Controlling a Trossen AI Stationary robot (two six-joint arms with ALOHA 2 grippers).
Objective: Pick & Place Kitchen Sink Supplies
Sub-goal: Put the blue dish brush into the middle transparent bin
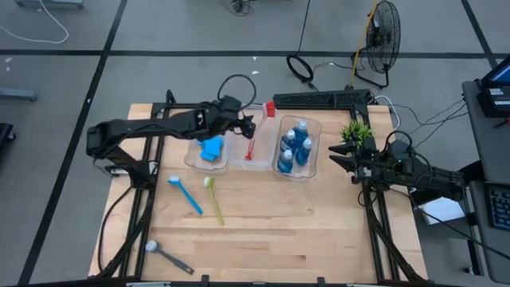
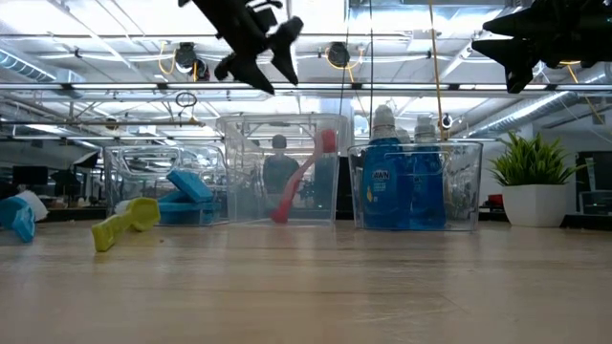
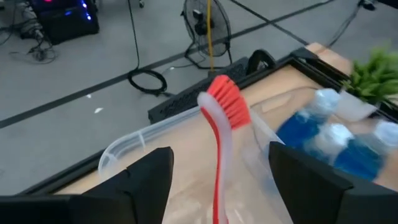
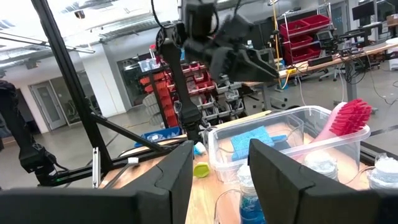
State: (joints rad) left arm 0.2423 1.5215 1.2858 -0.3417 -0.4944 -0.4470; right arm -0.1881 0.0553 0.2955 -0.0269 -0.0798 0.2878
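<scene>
The left gripper (image 1: 249, 124) hangs in the air above the middle clear bin (image 1: 256, 163), with its two dark fingers (image 3: 146, 180) spread apart and nothing between them. Just under it the red brush (image 1: 252, 142) stands tilted inside this bin, its handle going down to the bin floor and its red bristle head (image 3: 227, 99) leaning up over the far rim. In the low view the same gripper (image 2: 258, 53) is clearly higher than the top of the bin, not touching the brush.

In the bin on the left (image 1: 194, 159) lie the bright-blue sponges (image 1: 212, 149), piled together. In the bin on the right (image 1: 315, 163) stand the bottles of blue liquid (image 1: 296, 149) with pale caps, close to each other.

On the bare wooden table (image 1: 319, 231), nearer than the bins, the blue brush (image 1: 186, 194) and the yellow-green brush (image 1: 213, 197) lie side by side, a little apart. The grey-black brush (image 1: 169, 256) lies alone near the left front corner, well apart from them.

The right gripper (image 1: 339, 157) waits in the air at the right side of the table, just right of the bottle bin, its fingers (image 4: 168, 180) apart and empty. The small green potted plant (image 1: 356, 131) stands on the far side of it.
</scene>
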